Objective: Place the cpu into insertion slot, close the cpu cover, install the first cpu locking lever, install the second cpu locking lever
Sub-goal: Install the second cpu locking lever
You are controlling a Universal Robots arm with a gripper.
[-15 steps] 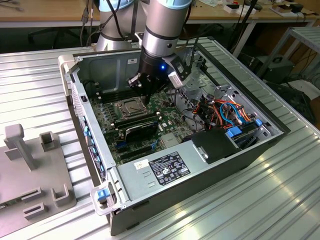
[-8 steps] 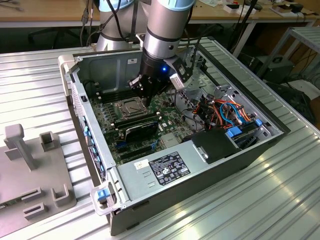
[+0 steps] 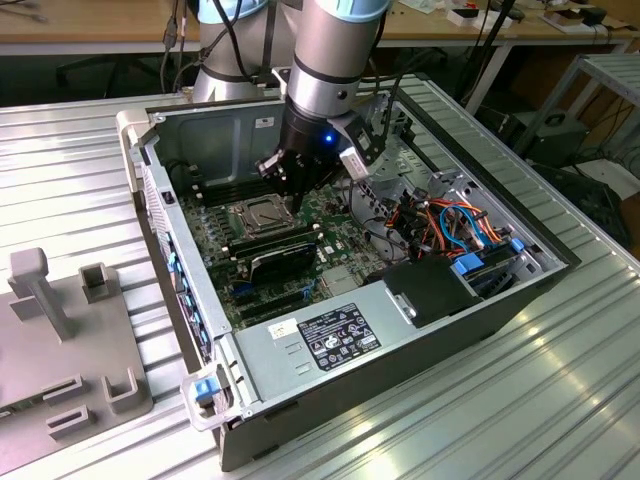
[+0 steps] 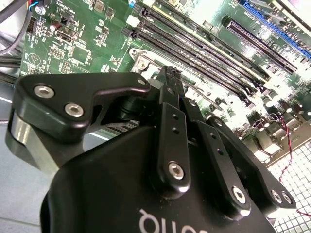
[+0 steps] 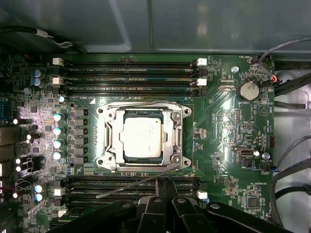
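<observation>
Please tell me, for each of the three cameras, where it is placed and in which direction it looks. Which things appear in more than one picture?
Exterior view: off the arm, above and beside the open computer case, looking down at it; arm and end effector show.
First wrist view: on the arm, looking straight down on the cpu under the cpu cover; end effector shows.
Second wrist view: near the wrist, looking slantwise along the end effector toward the memory slots.
Shared: end effector and memory slots, in both wrist views.

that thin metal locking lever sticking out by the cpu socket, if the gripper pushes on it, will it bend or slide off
The locking lever is a long thin wire rod, so it will probably flex springily. Its smooth, rounded metal could let the gripper slip off. It seems anchored at the cpu cover, so likely pivots.
</observation>
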